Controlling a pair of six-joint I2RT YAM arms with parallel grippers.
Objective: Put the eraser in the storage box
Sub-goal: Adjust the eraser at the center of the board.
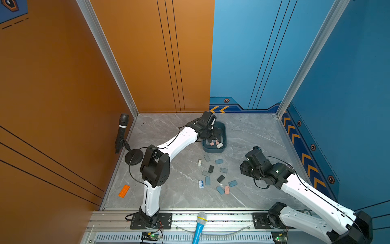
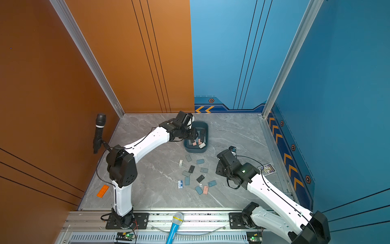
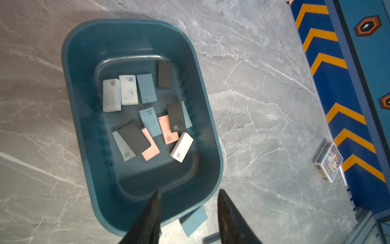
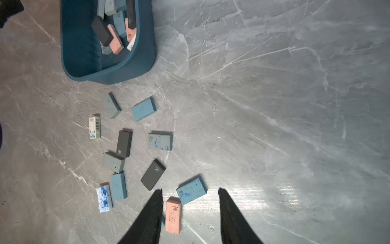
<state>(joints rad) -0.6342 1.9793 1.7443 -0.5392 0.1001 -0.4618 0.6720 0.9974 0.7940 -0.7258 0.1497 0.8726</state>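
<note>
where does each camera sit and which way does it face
Both top views: high over the front rail, looking down at the table; left arm and right arm show.
Left wrist: on the left arm, looking down into the box; left gripper shows.
Right wrist: on the right arm, looking down at loose erasers; right gripper shows.
Shared: both wrist views show the box.

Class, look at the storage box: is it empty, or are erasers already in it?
Partly filled: the storage box holds several erasers on its floor, some overlapping, well below the rim.
</note>
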